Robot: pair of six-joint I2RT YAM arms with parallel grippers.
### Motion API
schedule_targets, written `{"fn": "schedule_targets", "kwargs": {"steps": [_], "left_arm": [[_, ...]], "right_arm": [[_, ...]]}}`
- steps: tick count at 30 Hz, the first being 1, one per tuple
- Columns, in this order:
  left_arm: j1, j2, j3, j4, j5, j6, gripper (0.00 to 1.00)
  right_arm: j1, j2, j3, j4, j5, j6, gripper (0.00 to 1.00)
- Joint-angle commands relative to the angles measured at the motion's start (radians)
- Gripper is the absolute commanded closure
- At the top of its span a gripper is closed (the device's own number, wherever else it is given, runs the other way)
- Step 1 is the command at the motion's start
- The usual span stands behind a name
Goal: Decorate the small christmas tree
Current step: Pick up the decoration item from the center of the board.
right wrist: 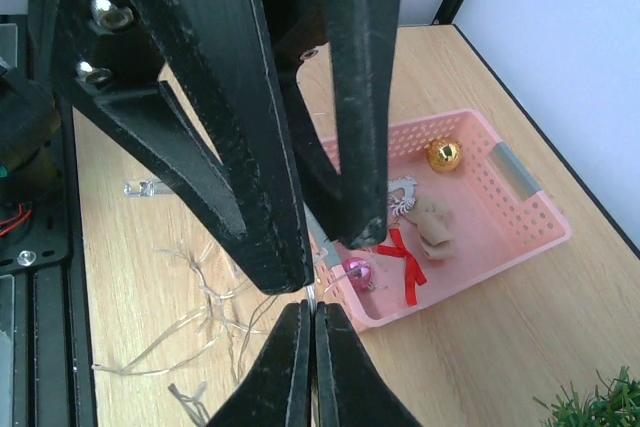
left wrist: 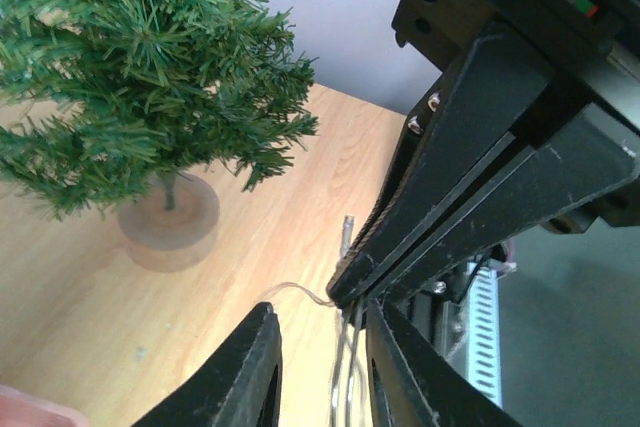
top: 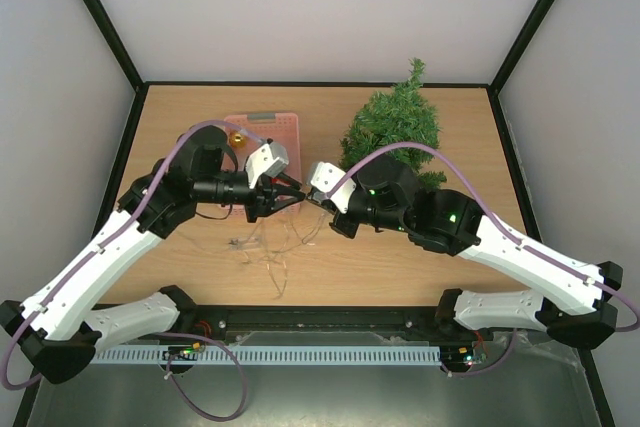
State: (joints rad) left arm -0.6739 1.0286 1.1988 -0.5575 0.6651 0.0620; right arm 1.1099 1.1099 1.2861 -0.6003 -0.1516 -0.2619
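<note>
The tree (top: 392,125) is standing upright on the surface (top: 420,257), with the basket (top: 285,132) just left of it. In front of the tree, the right jaws are clamping fully closed on a wire (left wrist: 300,291), while the left jaws, facing them tip to tip, are standing slightly parted with wire strands running through the gap.

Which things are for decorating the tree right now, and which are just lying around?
In use: small christmas tree; wire light string, pinched in the right gripper.
Lying about for now: pink basket with gold ball, pink ball, red ribbon.
</note>
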Motion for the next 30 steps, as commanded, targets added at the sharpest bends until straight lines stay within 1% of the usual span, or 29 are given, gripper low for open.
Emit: {"fn": "schedule_targets", "kwargs": {"steps": [1,3,5,7,8,10,12,14,16,20,24,27,30], "left_arm": [[-0.003,0.007,0.035,-0.041,0.058,0.034,0.81],[-0.003,0.002,0.035,-0.041,0.06,0.046,0.91],[-0.003,-0.009,0.023,-0.024,0.053,0.049,0.97],[-0.003,-0.018,0.012,-0.005,0.039,0.045,0.98],[-0.003,-0.022,0.013,-0.001,0.033,0.044,0.98],[-0.003,-0.031,0.014,0.012,0.015,0.037,0.98],[-0.003,-0.046,0.009,0.034,0.005,0.036,0.98],[-0.003,-0.062,0.003,0.06,0.002,0.035,0.98],[-0.003,-0.083,0.001,0.085,-0.002,0.029,0.98],[-0.003,-0.109,-0.004,0.121,0.009,0.025,0.98],[-0.003,-0.123,0.001,0.132,0.015,0.026,0.98],[-0.003,-0.132,0.012,0.143,0.028,0.022,0.98],[-0.003,-0.14,0.018,0.174,0.065,0.001,0.98]], "right_arm": [[-0.002,-0.003,0.03,0.008,-0.003,-0.01,0.98],[-0.002,-0.002,0.028,0.011,-0.007,-0.008,0.98],[-0.002,-0.007,0.014,0.024,-0.008,-0.003,0.98],[-0.002,-0.019,-0.012,0.055,0.011,0.018,0.97],[-0.002,-0.027,-0.026,0.071,0.021,0.038,0.92],[-0.002,-0.055,-0.056,0.096,0.038,0.068,0.78],[-0.002,-0.095,-0.1,0.127,0.049,0.094,0.68],[-0.002,-0.145,-0.164,0.175,0.061,0.122,0.6],[-0.002,-0.204,-0.227,0.235,0.073,0.166,0.55],[-0.002,-0.324,-0.379,0.371,0.076,0.251,0.55],[-0.002,-0.441,-0.521,0.497,0.053,0.291,0.54],[-0.002,-0.478,-0.581,0.541,0.066,0.286,0.55],[-0.002,-0.473,-0.623,0.597,0.053,0.251,0.54]]}}
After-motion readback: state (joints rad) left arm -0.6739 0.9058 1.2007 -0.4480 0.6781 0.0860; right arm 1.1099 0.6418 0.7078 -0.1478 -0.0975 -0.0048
